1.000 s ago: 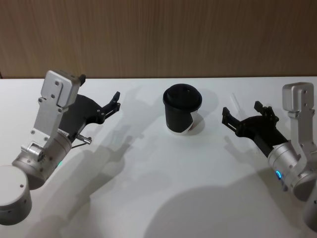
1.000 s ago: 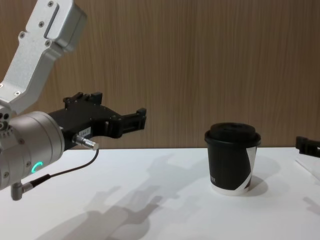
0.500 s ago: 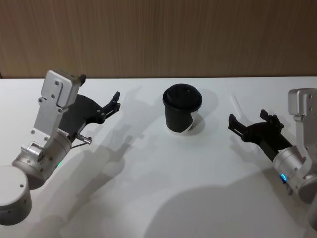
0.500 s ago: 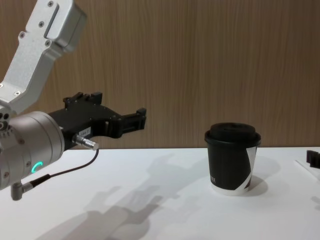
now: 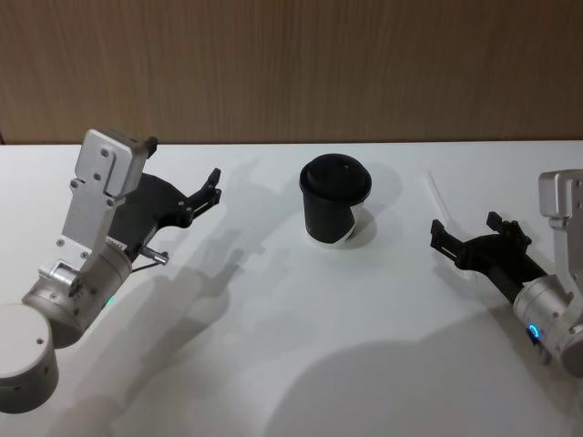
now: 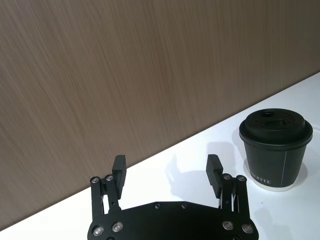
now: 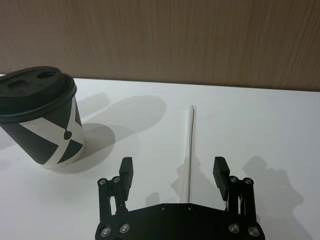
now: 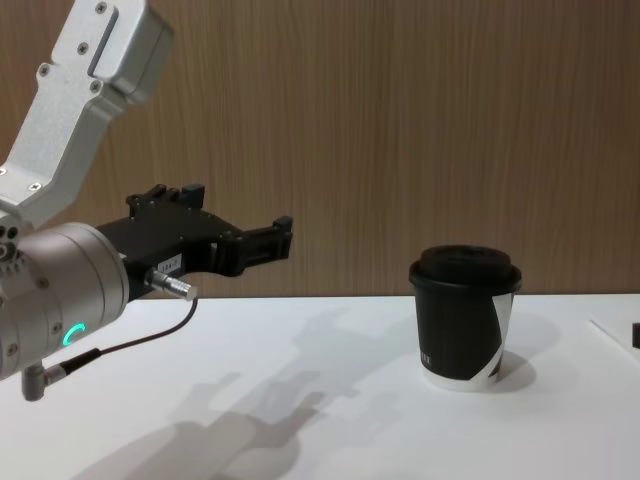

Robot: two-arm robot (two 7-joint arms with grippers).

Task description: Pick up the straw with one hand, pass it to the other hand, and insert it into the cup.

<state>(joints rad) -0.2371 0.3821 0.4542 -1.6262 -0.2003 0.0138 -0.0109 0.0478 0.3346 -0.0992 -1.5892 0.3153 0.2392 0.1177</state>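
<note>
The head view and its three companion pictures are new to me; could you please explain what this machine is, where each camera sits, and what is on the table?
This is a two-armed robot, seen by four cameras at one moment. The head view looks down from above. The chest view looks across the white table from lower down. Each wrist view looks out along one arm's own fingers. The left gripper hangs open above the table's left side. The right gripper is open too, pointed at the straw, which lies flat on the table just ahead of it. The cup, black with its lid on, stands upright between the two arms. Nothing is held.
</note>
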